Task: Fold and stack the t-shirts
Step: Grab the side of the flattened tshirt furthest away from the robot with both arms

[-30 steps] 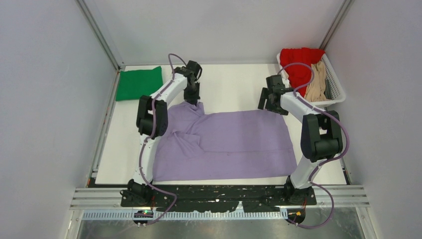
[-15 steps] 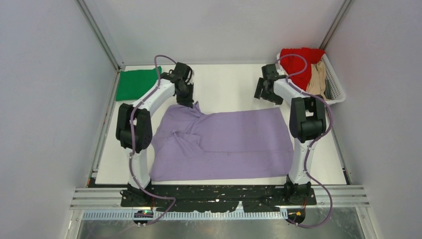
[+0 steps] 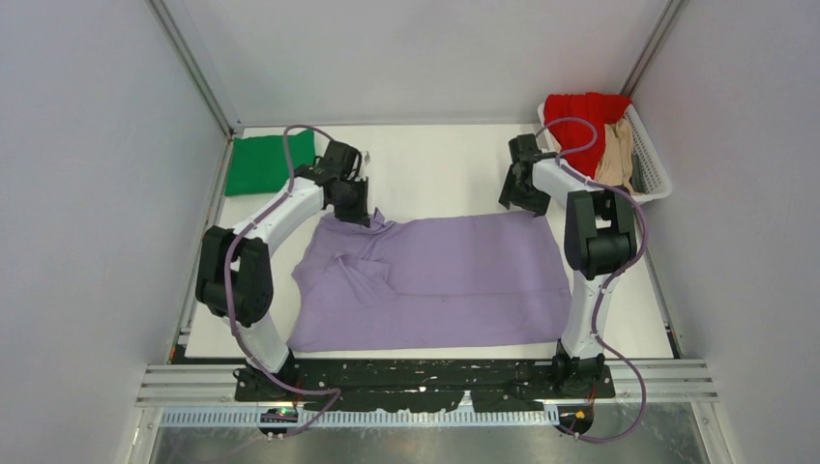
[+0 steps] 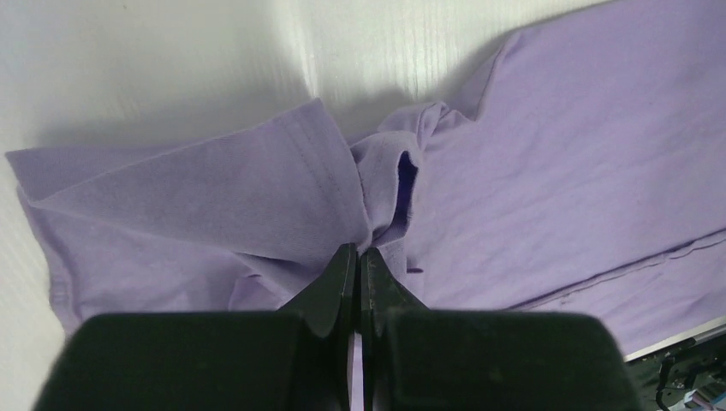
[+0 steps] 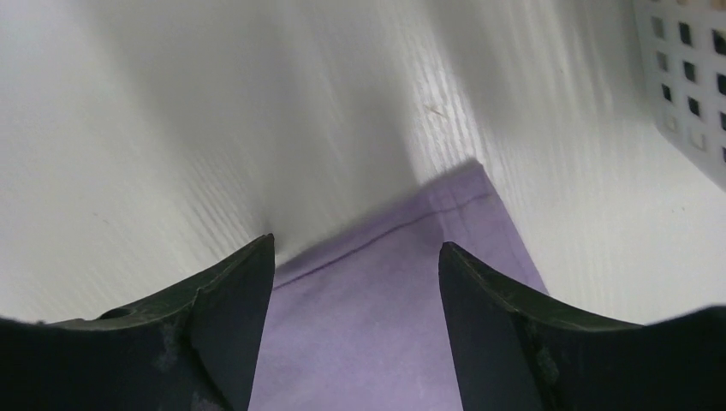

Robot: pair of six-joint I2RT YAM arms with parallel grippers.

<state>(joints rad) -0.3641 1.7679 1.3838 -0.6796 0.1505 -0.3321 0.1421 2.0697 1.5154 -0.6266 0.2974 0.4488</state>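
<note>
A lavender t-shirt (image 3: 445,271) lies spread on the white table, rumpled at its left side. My left gripper (image 3: 360,215) is shut on the lavender shirt's far-left sleeve; the left wrist view shows the closed jaws pinching the bunched cloth (image 4: 342,197) at my gripper (image 4: 358,250). My right gripper (image 3: 520,205) is open just above the shirt's far-right corner (image 5: 462,205), with that corner between the spread fingers (image 5: 355,248). A folded green t-shirt (image 3: 269,161) lies at the far left. Red (image 3: 578,121) and tan (image 3: 615,159) shirts sit in the basket.
A white slatted basket (image 3: 656,184) stands at the far right corner; its wall shows in the right wrist view (image 5: 693,103). Grey enclosure walls and metal posts surround the table (image 3: 435,164). The black base rail (image 3: 425,379) runs along the near edge.
My left gripper has pulled the sleeve upward and nearer, dragging the shirt's left side. My right gripper came down a little at the shirt's far-right corner, still open but starting to close.
</note>
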